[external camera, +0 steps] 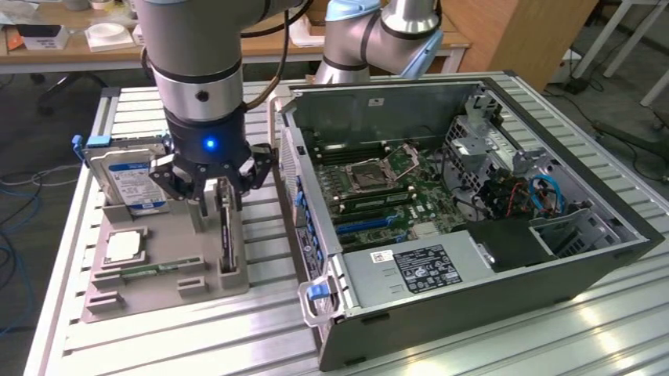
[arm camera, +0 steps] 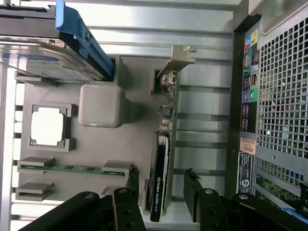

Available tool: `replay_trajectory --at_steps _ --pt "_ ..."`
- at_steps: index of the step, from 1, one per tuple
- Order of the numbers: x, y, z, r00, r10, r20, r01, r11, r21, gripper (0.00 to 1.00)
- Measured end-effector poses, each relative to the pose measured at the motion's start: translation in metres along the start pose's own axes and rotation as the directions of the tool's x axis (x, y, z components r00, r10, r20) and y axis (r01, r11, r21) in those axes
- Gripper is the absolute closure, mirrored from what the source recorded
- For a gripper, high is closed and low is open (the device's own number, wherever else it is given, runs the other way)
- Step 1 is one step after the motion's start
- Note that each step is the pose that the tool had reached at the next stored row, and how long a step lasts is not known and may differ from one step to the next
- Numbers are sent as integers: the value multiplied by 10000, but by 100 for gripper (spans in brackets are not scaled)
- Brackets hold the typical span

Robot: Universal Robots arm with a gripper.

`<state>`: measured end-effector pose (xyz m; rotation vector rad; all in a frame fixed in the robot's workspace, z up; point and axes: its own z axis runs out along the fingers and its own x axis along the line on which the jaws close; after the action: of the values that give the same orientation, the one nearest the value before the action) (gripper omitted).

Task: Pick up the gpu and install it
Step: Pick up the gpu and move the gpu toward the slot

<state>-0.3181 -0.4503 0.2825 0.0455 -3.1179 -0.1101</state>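
The gpu (arm camera: pixel 164 144) stands on edge in a slot of the grey holder (arm camera: pixel 106 149). It is a thin green card with a black cooler on one face and a silver bracket at its far end. My gripper (arm camera: pixel 162 180) is open and straddles the cooler end, one black finger (arm camera: pixel 132 179) on each side, with a small gap to the card. In the exterior view the gripper (external camera: pixel 222 204) hangs straight down over the gpu (external camera: pixel 226 239), at the holder's (external camera: pixel 157 286) side nearest the case.
The holder also carries a hard drive (external camera: pixel 131 180) in a blue frame, a processor chip (external camera: pixel 124 246) and a memory strip (external camera: pixel 157 270). An open computer case (external camera: pixel 585 258) with its motherboard (external camera: pixel 377 188) lies at the exterior view's right. A second arm (external camera: pixel 366 39) stands behind.
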Motion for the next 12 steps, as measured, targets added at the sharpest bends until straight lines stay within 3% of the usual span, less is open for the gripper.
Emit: replay_trajectory --at_steps 12 --pt "-2 -6 81 10000 0 1 0 10000 5 50"
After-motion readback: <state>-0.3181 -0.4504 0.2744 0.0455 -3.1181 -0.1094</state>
